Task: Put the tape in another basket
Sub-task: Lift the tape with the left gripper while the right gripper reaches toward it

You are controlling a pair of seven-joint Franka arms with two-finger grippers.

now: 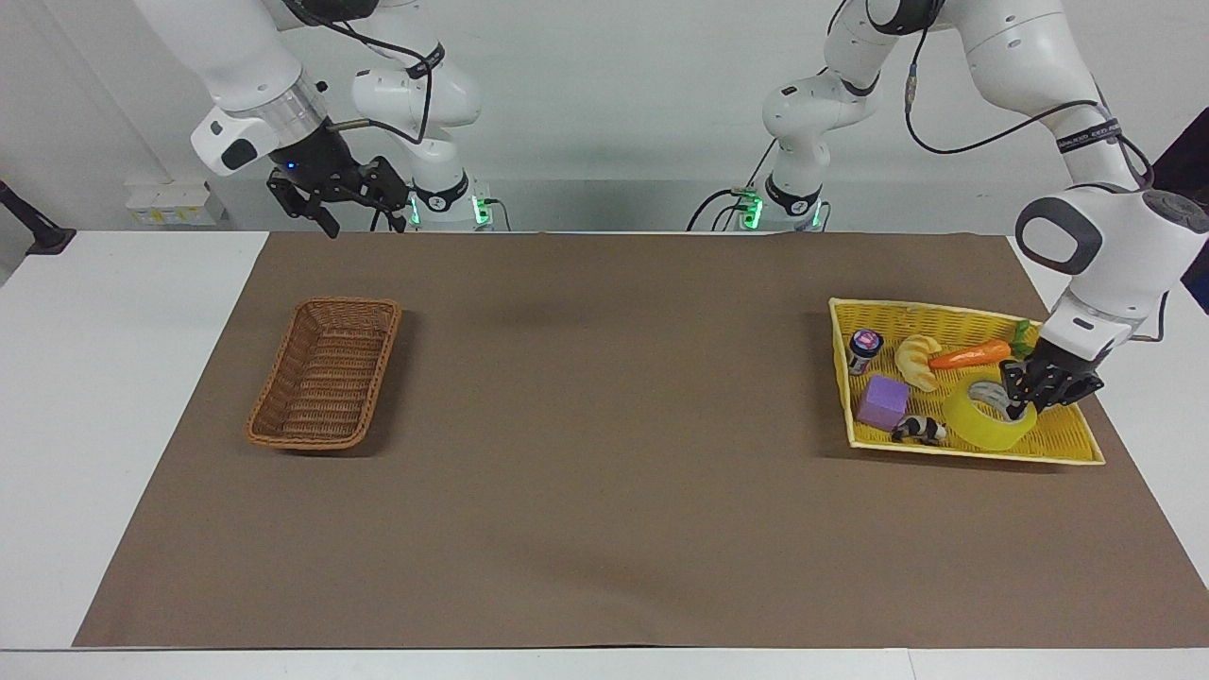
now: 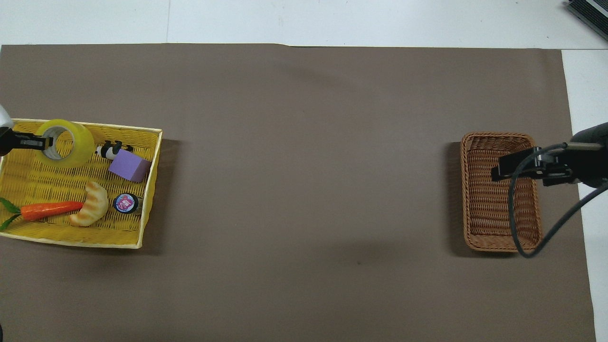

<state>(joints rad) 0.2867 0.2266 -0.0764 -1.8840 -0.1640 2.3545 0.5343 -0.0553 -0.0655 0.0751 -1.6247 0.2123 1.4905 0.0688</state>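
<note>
Left hand pinching the tape by its ring wall, stiff, light, shiny, maybe slippery; right hand waiting, spread open.

A flat yellow woven tray is sitting on a brown table mat toward the left arm's end. Lying in it are an orange toy carrot (green leafy top), touching a pale croissant toy, a purple block, a small panda figure and a little dark jar.
</note>
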